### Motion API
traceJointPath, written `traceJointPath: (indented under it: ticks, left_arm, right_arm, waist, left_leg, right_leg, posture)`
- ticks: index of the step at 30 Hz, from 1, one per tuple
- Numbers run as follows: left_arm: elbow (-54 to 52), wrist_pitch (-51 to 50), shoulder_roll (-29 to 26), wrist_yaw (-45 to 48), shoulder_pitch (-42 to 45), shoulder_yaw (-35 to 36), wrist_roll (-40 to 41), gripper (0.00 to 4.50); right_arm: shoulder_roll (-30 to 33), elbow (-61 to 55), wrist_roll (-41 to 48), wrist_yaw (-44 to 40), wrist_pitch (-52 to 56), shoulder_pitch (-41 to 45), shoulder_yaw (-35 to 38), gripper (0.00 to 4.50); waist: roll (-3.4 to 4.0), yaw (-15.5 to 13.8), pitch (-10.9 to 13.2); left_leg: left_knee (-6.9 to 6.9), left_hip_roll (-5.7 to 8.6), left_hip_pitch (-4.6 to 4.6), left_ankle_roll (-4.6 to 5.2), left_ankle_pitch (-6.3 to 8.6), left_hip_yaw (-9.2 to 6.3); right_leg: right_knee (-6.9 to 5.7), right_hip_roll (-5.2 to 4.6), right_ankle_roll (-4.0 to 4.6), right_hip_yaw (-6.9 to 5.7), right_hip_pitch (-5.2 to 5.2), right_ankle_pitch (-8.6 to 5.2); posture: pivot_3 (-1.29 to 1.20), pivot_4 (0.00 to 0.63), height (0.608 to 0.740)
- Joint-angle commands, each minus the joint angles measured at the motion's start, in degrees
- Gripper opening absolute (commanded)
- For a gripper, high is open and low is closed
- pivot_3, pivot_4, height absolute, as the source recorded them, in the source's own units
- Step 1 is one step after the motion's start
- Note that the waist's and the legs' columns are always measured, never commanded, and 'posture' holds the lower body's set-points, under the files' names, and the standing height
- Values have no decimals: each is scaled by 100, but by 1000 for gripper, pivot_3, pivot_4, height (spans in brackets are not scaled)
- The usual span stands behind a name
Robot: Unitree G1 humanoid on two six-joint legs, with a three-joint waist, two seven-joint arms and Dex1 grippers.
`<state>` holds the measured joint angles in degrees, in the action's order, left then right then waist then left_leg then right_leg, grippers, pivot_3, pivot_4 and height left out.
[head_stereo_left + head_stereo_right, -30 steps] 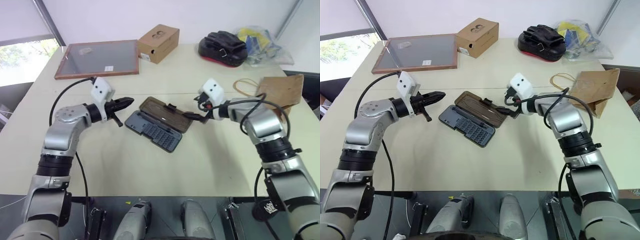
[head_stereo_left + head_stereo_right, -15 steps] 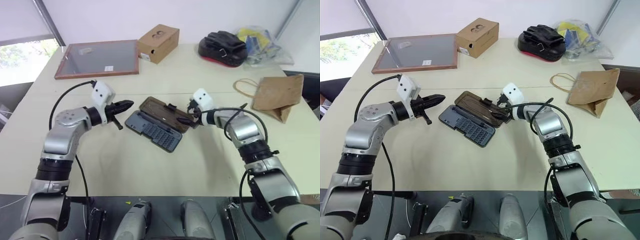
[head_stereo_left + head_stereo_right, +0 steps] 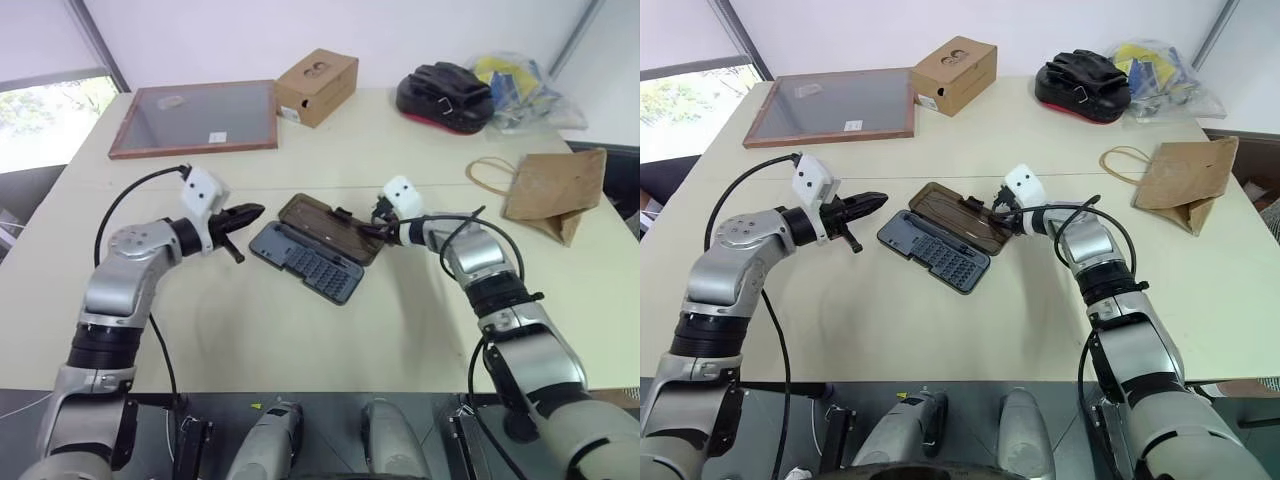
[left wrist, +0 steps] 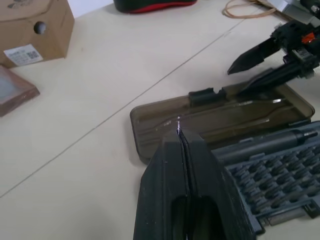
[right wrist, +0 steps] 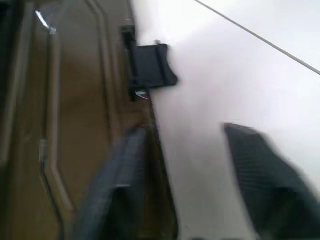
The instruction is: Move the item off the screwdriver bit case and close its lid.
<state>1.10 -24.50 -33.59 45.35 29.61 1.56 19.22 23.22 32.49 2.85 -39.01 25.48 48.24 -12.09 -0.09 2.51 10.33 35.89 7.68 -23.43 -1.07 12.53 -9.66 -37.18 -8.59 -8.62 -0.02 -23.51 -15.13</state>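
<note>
Left eye view: wide cream-coloured tabletop [image 3: 300, 330] with a thin seam line running across it, white wall behind, a bright window at the far left corner of the room. The flat rectangular screwdriver bit case with dark grey-blue tray [image 3: 305, 262] lies open between the two grippers, its translucent smoky-brown plastic lid [image 3: 330, 228] folded flat on the table on the tray's far side, small black latch [image 4: 204, 95] on the lid's outer edge. Right gripper [image 3: 372, 229] sits at the lid's right end; in the right wrist view one black finger [image 5: 112, 185] rests over the lid's edge and the other finger is on the bare table beyond it, so the fingers stand apart straddling the edge, not clamped on it. Left gripper [image 3: 245, 213] hovers just left of the case, tips pointing at it, fingers pressed together and holding nothing, clear in the left wrist view. The small tan-brown kraft paper bag with twine loop handles [image 3: 555, 185] lies on the table well to the right of the right gripper, off the case. Behind the left gripper, far side of the table, a wood-framed grey board [image 3: 195, 118]; beside it a brown cardboard box [image 3: 318, 85]. Far right corner: a black and red pouch [image 3: 446, 96] and a clear plastic bag with blue and yellow contents [image 3: 520, 85].
</note>
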Motion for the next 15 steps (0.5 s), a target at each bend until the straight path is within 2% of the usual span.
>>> traceJointPath:
  ticks: [1, 2, 10, 15]
  left_arm:
    - [-159, 98, -81, -50, 61, 210, 10, 0]
    - [-144, 111, -84, -55, 68, 210, 6, 0]
    - [-46, 205, -104, -78, 123, 233, -17, 0]
    - [-25, 245, -99, -81, 127, 228, -15, 0]
  right_arm:
    - [-24, -227, -131, -94, 15, -100, -61, 458]
    - [-20, -273, -154, -122, 24, -128, -80, 22]
    - [79, -566, -327, -379, -20, -222, -191, 22]
    - [326, -719, -596, -732, -986, -169, -370, 22]
  waist:
    - [0, -1, 0]
    - [-2, 5, -1]
    - [-3, 2, -3]
    - [-2, 2, -2]
  left_leg:
    - [0, 0, 0, 0, 0, 0]
    - [0, 0, 0, 0, 0, -1]
    - [-1, -2, 2, 0, 0, 1]
    - [-2, -2, 2, 0, 0, 2]
  right_leg:
    - [0, 0, 0, 0, 0, 0]
    - [0, 0, 0, 0, 0, 0]
    - [1, 2, 4, 0, -2, 4]
    - [2, 1, 3, 0, -2, 4]
  posture:
    - [0, 150, 740]
    - [0, 150, 740]
    - [0, 150, 740]
    - [0, 150, 740]
